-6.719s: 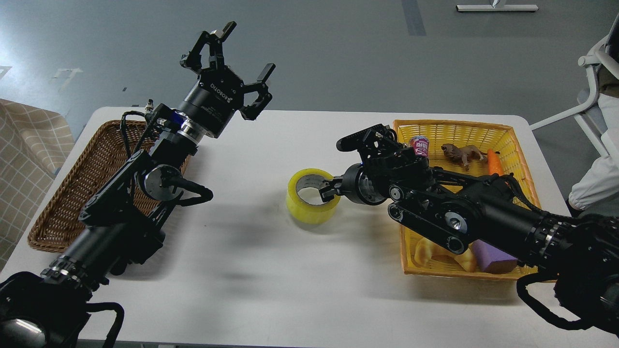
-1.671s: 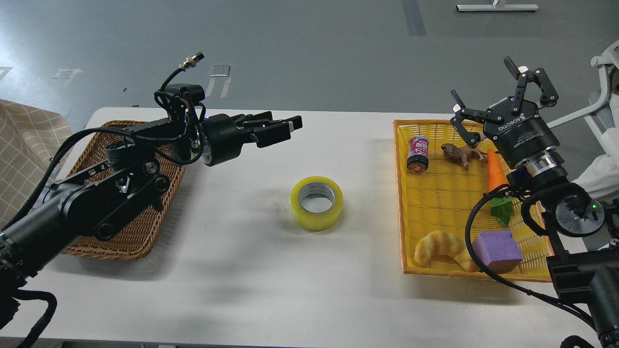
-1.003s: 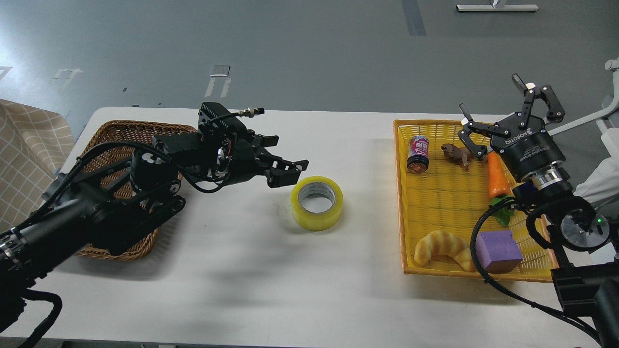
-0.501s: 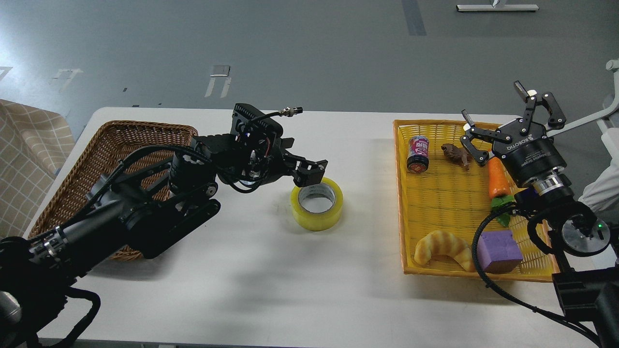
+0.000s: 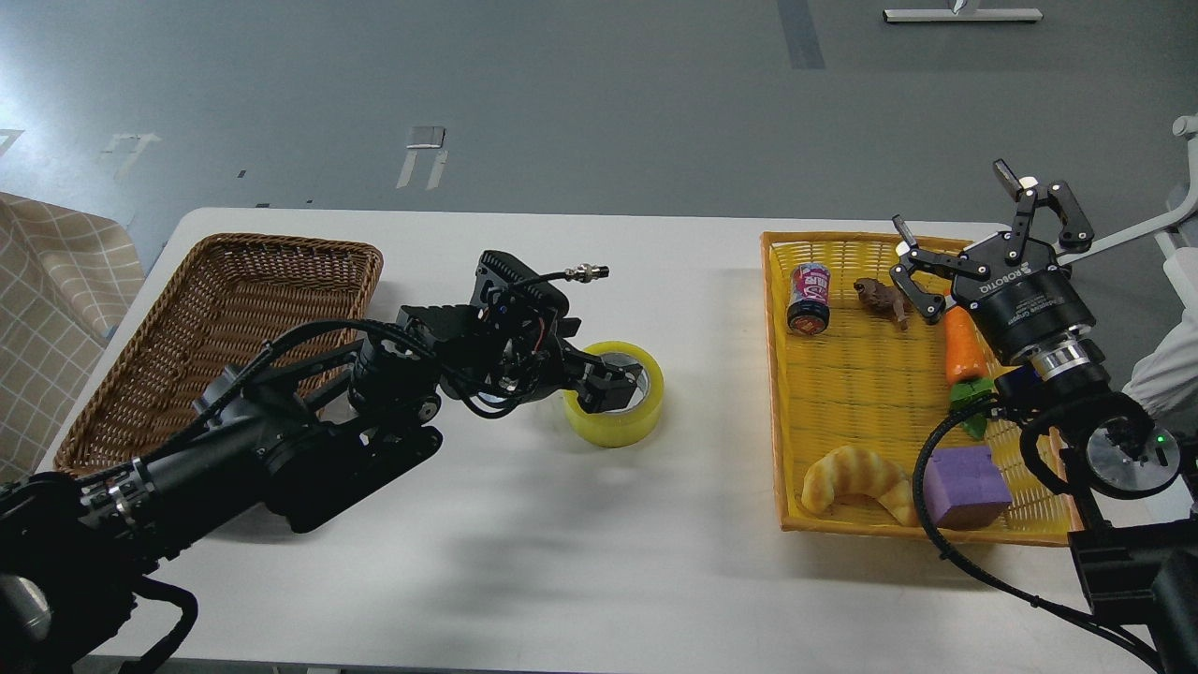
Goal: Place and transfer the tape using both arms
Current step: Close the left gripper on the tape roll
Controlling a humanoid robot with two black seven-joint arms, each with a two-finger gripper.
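The tape, a yellow roll with a grey-white core, lies flat near the middle of the white table. My left gripper has come down on the roll's left side. At least one dark finger reaches into the core, and the jaws look spread over the left wall without clamping it. My right gripper is open and empty, raised over the far right corner of the yellow basket.
A brown wicker basket stands at the left, behind my left arm. The yellow basket holds a can, a toy animal, a carrot, a croissant and a purple block.
My left gripper has swung right and down from above the table's far edge onto the tape's left rim. My right arm, earlier at the tape, has drawn back over the yellow basket. The tape stays put.
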